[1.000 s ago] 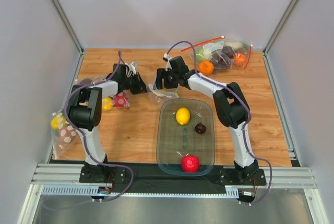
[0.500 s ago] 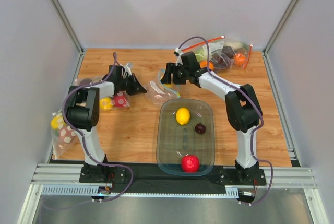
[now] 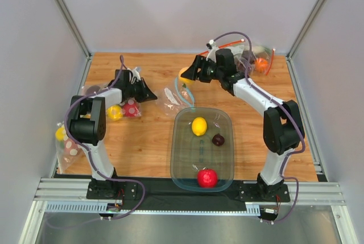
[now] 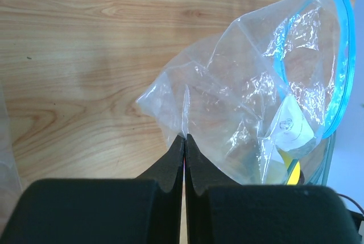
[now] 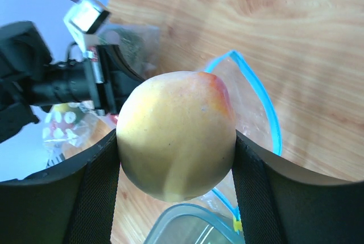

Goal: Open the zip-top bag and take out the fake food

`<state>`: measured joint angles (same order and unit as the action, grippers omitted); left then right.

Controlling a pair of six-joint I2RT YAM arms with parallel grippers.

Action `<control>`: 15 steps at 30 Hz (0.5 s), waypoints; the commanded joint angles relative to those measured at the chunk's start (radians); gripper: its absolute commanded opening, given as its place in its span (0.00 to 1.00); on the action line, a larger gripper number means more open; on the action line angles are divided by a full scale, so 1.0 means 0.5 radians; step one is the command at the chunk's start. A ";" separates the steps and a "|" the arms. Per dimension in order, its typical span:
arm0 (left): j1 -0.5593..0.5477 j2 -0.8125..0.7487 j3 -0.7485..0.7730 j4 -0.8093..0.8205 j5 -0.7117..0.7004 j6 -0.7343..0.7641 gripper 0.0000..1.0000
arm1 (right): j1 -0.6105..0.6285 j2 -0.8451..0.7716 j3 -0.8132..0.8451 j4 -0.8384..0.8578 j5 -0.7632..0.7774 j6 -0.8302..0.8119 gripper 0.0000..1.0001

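The zip-top bag (image 3: 175, 97) lies crumpled on the wood, its light-blue strip (image 4: 343, 56) standing open. My left gripper (image 3: 152, 95) is shut on the bag's left corner (image 4: 184, 133). My right gripper (image 3: 189, 74) is shut on the orange-yellow peach (image 3: 183, 75), held in the air behind the bag; in the right wrist view the peach (image 5: 170, 124) fills the gap between the fingers (image 5: 99, 187). The yellow lemon (image 3: 199, 125), maroon plum (image 3: 218, 139) and red apple (image 3: 207, 177) lie in the clear tray (image 3: 177, 158).
A larger bag with red zip strips (image 3: 245, 56), holding an orange, grapes and a green fruit, lies at the back right. Two more clear bags of fruit lie at the left (image 3: 122, 110) and the left edge (image 3: 67, 144). The tray's rim shows below the peach (image 5: 187, 218).
My right gripper has lifted the peach up and to the back right, away from the bag's mouth. My left gripper has drawn slightly left, still shut on the bag.
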<state>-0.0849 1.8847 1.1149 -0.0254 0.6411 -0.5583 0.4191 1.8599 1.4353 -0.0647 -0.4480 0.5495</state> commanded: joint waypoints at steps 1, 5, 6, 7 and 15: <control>0.013 -0.088 0.096 -0.136 -0.024 0.116 0.00 | -0.034 -0.173 -0.011 0.151 -0.076 0.033 0.22; 0.035 -0.076 0.114 -0.136 -0.015 0.095 0.00 | -0.050 -0.372 -0.094 0.001 -0.116 -0.099 0.22; 0.038 -0.076 0.111 -0.127 -0.015 0.092 0.00 | -0.053 -0.418 -0.170 -0.054 -0.128 -0.129 0.23; 0.044 -0.076 0.114 -0.133 -0.021 0.086 0.00 | -0.050 -0.461 -0.207 -0.094 -0.129 -0.193 0.23; 0.072 -0.112 0.120 -0.087 -0.036 0.034 0.00 | 0.079 -1.068 -0.566 -0.692 0.088 -0.583 0.25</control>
<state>-0.0570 1.8843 1.1381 -0.0811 0.6228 -0.5339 0.4122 1.4338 1.1873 -0.2539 -0.4717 0.3771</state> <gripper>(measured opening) 0.006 0.680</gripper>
